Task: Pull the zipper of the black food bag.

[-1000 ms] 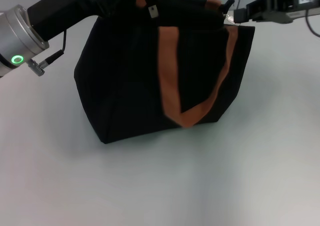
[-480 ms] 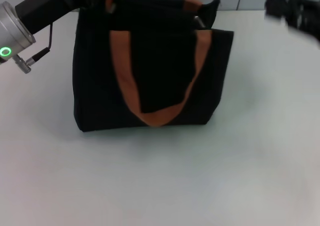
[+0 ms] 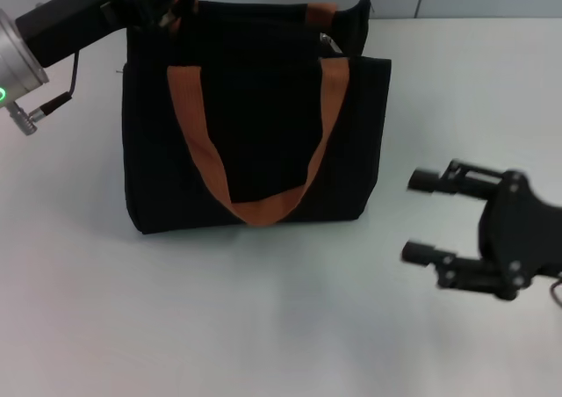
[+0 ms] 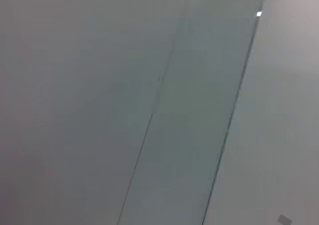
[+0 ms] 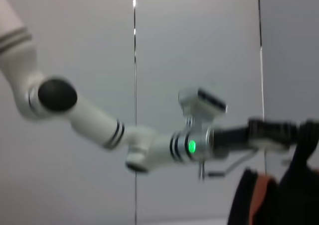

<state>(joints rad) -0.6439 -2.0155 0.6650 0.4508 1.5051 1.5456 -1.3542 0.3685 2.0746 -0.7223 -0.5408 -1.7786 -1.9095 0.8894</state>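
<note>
The black food bag [image 3: 255,125] stands upright on the white table, its orange-brown strap looping down the front. The small silver zipper [image 3: 329,41] pull lies at the right end of the bag's top edge. At the bag's top left corner my left gripper [image 3: 176,0] is closed on the fabric and rear strap; the right wrist view shows that left gripper [image 5: 301,135] over the bag [image 5: 269,200]. Low over the table, right of the bag and well clear of it, my right gripper [image 3: 417,219] is open with nothing between its fingers.
The bare white table [image 3: 219,327] spreads in front of the bag and to both sides. A grey panelled wall [image 4: 149,105] fills the left wrist view. My left arm [image 5: 149,143] spans the space above the bag's left side.
My right gripper has left the zipper end of the bag's top edge and moved over to the table's right front, now open. The bag has swung from skewed to square and upright.
</note>
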